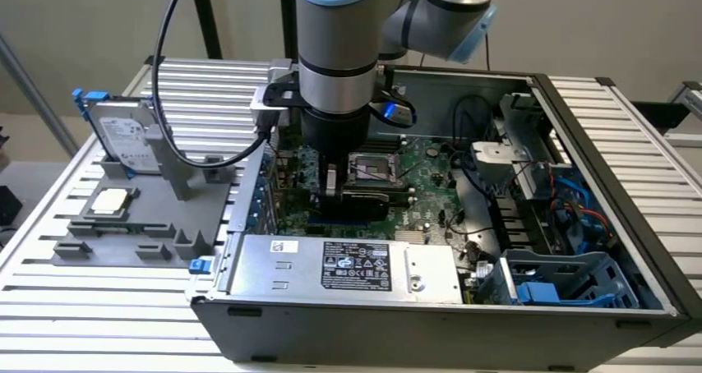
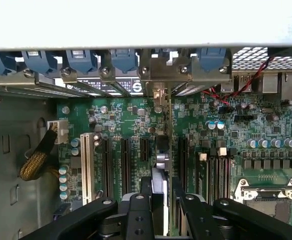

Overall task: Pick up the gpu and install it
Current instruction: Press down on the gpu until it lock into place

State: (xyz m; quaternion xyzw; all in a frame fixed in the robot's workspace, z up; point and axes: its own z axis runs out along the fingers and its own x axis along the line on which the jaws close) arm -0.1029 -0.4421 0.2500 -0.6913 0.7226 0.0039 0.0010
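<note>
Gripper [image 2: 162,210]: two black fingers [image 2: 138,217] are seen closest to the wrist camera, closed narrowly on the gpu, which is held edge-on between them.
Gpu [image 2: 169,150]: a thin card is seen on edge, standing upright over the motherboard and running from the fingers to the rear wall of the case; its silver bracket [image 2: 161,75] is placed against the row of blue slot clips (whether the card is fully seated cannot be told). In the exterior view the card [image 1: 367,199] is shown low inside the case, under the gripper [image 1: 329,194].
Motherboard [image 2: 130,120]: a green board is shown with parallel expansion slots, one white and the others black, on both sides of the gpu.
CPU socket [image 1: 373,166]: an open square socket is seen on the motherboard just beside the gripper, toward the exterior view's right.
Computer case [image 1: 614,143]: an open grey tower is laid on its side on the slatted table [image 1: 88,307]; the arm [image 1: 340,52] is lowered into it from above.
Power supply [image 1: 351,266]: a silver box with a black label is mounted at the case's near wall, in front of the motherboard.
Parts holder [image 1: 131,225]: a grey fixture is placed outside the case, to the exterior view's left.
Hard drive [image 1: 121,135]: a silver drive with blue rails is stood upright in the parts holder.
CPU chip [image 1: 110,200]: a small square silver chip is laid flat on the holder, near the hard drive.
</note>
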